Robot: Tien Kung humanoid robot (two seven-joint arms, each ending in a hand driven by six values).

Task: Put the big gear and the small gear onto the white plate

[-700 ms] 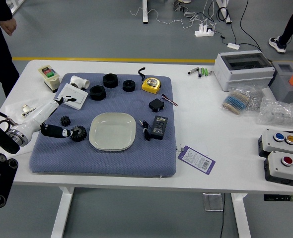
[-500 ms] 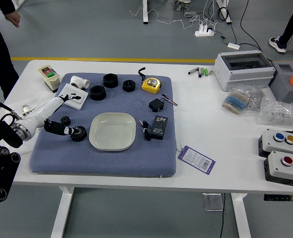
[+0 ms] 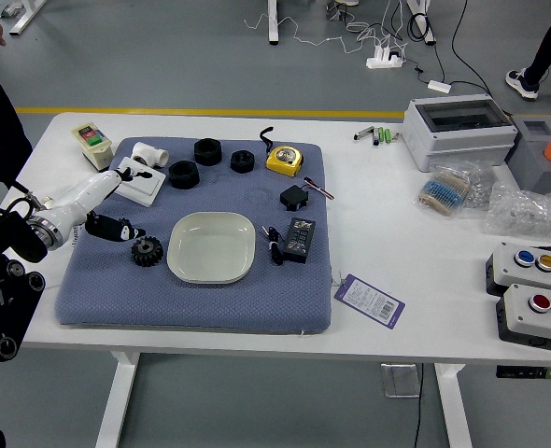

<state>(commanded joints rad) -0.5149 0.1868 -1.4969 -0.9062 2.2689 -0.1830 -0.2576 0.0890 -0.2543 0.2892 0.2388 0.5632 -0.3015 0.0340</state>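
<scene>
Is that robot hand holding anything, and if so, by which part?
Nothing that I can see: the left hand is open, its fingers spread, and the big gear lies ungripped on the blue mat.

Near edge: a broad lane is left along the blue mat [image 3: 191,313], between its near edge and the white plate [image 3: 212,247].
Left of plate: only a narrow gap is left by the big gear [image 3: 147,251]; farther left, the way is blocked by the left hand [image 3: 84,210].
Far edge: passage is hindered by 3 black rings [image 3: 209,151] and a tape measure [image 3: 284,160].
Right of plate: the way is obstructed by a black box [image 3: 299,240].
</scene>
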